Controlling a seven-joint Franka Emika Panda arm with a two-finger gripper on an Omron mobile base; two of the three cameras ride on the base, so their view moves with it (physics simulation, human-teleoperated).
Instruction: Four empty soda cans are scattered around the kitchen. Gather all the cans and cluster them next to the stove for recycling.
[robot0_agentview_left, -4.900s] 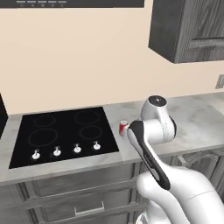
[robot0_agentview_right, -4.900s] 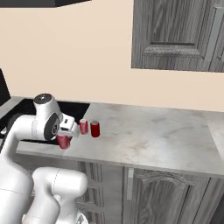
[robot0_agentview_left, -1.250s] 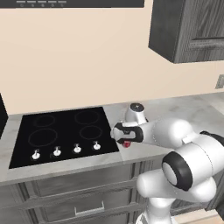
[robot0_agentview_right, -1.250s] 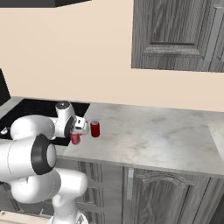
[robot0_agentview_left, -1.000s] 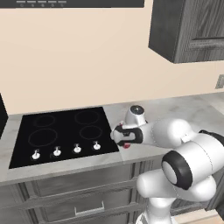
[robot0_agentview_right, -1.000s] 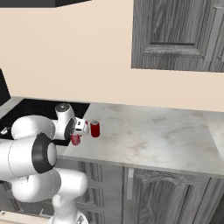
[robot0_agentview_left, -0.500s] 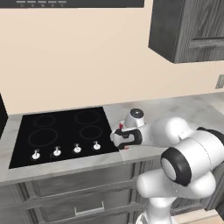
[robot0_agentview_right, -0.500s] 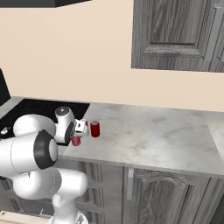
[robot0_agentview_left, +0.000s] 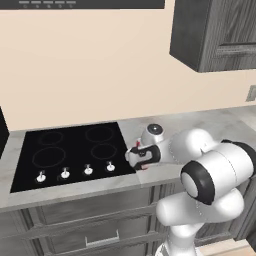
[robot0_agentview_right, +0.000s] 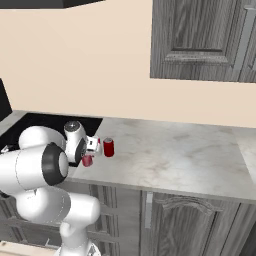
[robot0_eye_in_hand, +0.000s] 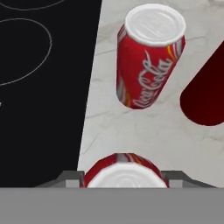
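While hanging low over the grey marble desk (robot0_agentview_right: 170, 155) beside the flat black glass stove (robot0_agentview_left: 70, 152), clamped in the tool (robot0_eye_in_hand: 124, 177): a small red soda can with a silver top (robot0_eye_in_hand: 124, 171). Just ahead, upright on the desk, a second red can (robot0_eye_in_hand: 148, 57), near the stove's edge. Third red can (robot0_agentview_right: 108, 147) standing close by.

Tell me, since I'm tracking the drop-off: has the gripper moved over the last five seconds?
Yes. The gripper, shut on a soda can, has come down and toward the stove edge, close by another can on the counter.
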